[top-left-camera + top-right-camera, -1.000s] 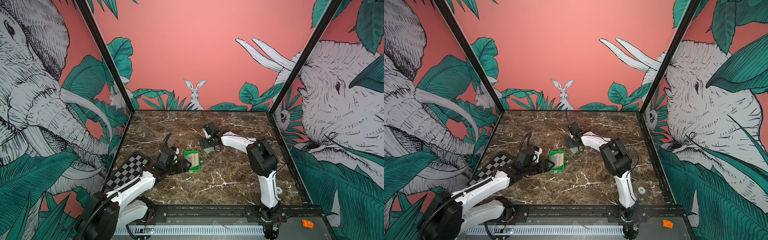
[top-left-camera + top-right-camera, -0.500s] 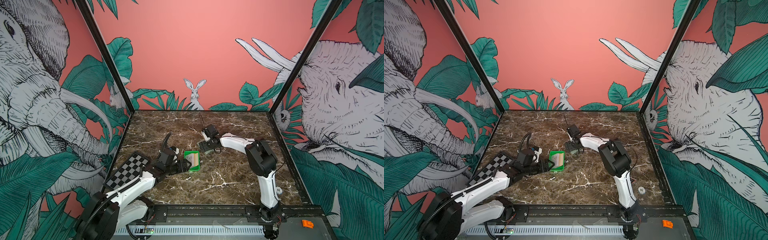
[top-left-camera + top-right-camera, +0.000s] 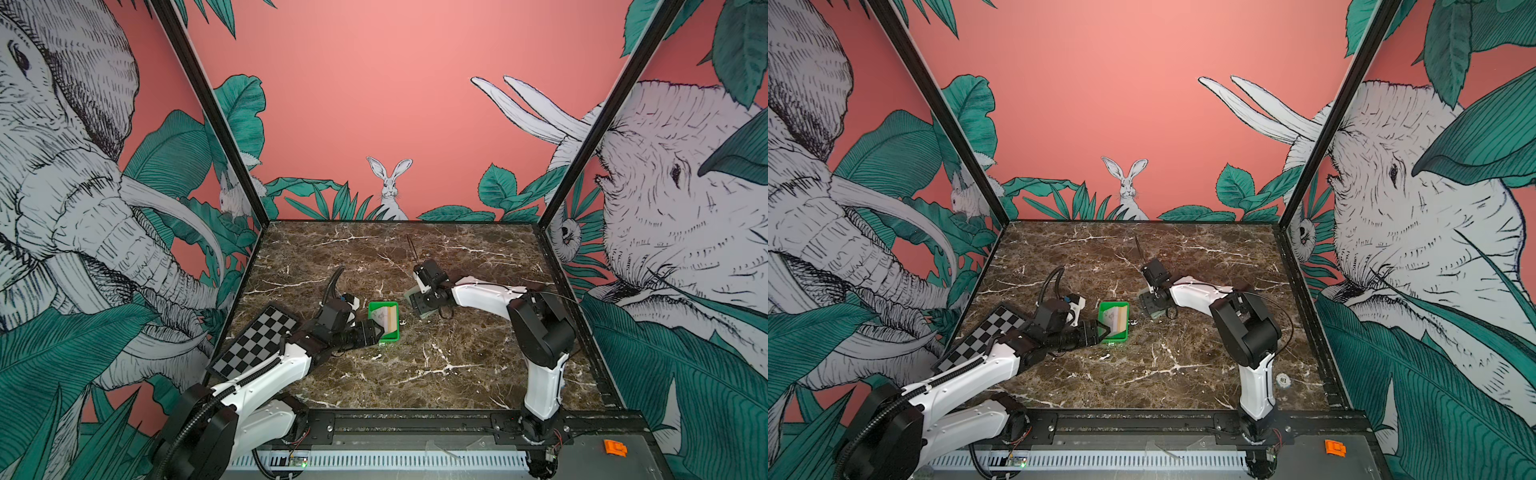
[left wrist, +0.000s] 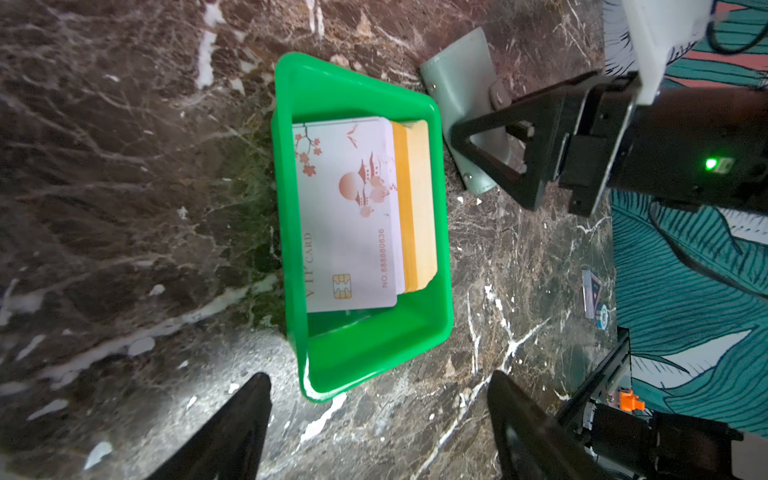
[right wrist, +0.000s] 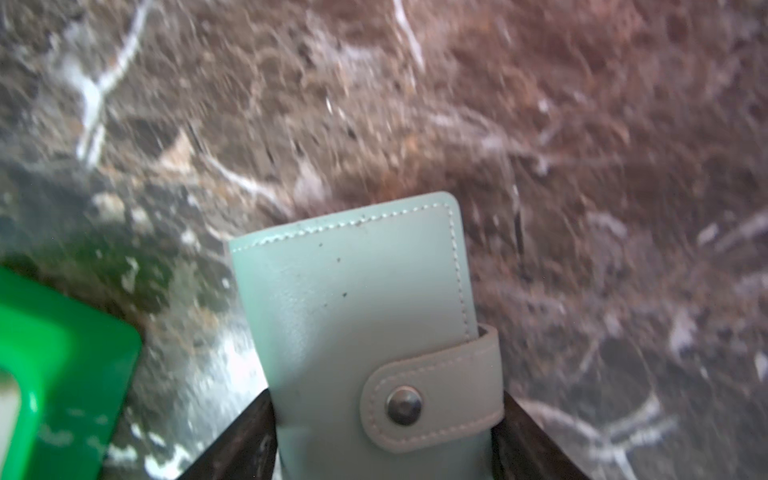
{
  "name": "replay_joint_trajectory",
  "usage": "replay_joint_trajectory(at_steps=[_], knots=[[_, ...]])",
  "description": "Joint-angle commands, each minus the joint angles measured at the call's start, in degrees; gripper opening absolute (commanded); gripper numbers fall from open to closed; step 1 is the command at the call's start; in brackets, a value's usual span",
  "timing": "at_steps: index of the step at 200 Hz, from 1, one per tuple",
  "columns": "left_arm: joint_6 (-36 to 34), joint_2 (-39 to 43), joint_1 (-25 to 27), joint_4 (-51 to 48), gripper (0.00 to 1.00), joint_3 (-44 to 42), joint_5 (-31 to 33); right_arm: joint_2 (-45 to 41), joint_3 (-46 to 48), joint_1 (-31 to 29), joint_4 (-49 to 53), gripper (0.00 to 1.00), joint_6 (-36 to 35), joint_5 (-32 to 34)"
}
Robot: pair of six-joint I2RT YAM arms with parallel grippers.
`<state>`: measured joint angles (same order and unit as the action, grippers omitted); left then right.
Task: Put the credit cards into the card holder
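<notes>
Between the fingers of the right gripper [image 5: 386,399], the card holder [image 5: 353,291] is pointing its long axis straight out ahead of the hand. Both fingers are pressing against its long edges at the near end, so this gripper is clasping the holder across its width. Whether the holder is resting on the table [image 5: 582,124] or sitting just off it, I cannot tell. The strap [image 5: 449,374] is lying buttoned over the snap [image 5: 404,405], right beside the fingers, so the holder is shut.

Straight ahead of the left gripper [image 4: 378,376], just past its fingertips, the green tray [image 4: 374,353] is holding the cards [image 4: 349,208]. Their long axis is also running away from that hand, and a white card is lying uppermost, shifted sideways off the tan ones. Its jaws are standing spread wider than the tray, gripping nothing.

The left gripper is much the nearer to the cards, with the holder lying beyond the tray from it. By my judgement, the next move is turning on the strap: it needs unsnapping before any card is going in.
</notes>
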<state>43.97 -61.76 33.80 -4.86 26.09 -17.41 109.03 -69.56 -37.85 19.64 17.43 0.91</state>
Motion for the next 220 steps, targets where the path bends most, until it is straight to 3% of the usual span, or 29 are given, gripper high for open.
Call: replay_joint_trajectory(at_steps=[1, 96, 144, 167, 220], knots=[[0.3, 1.9, 1.7, -1.5, 0.83, 0.1, 0.1, -4.5, 5.1, -0.6, 0.3, 0.73, 2.7, 1.3], [7.0, 10.3, 12.2, -8.9, 0.81, -2.9, 6.6, -24.3, 24.6, -5.2, -1.8, 0.75, 17.6, 5.4], [11.7, 9.3, 17.4, 1.2, 0.78, -5.3, 7.7, -30.3, 29.2, -9.5, -0.6, 0.75, 24.2, 9.3], [12.1, 7.2, 19.6, 5.2, 0.76, -4.7, 10.2, -30.9, 30.5, -10.5, 0.2, 0.75, 28.4, 11.1], [11.3, -0.6, 23.3, 15.8, 0.75, -2.5, 9.1, -31.5, 31.9, -12.5, -0.6, 0.76, 36.5, 13.9]])
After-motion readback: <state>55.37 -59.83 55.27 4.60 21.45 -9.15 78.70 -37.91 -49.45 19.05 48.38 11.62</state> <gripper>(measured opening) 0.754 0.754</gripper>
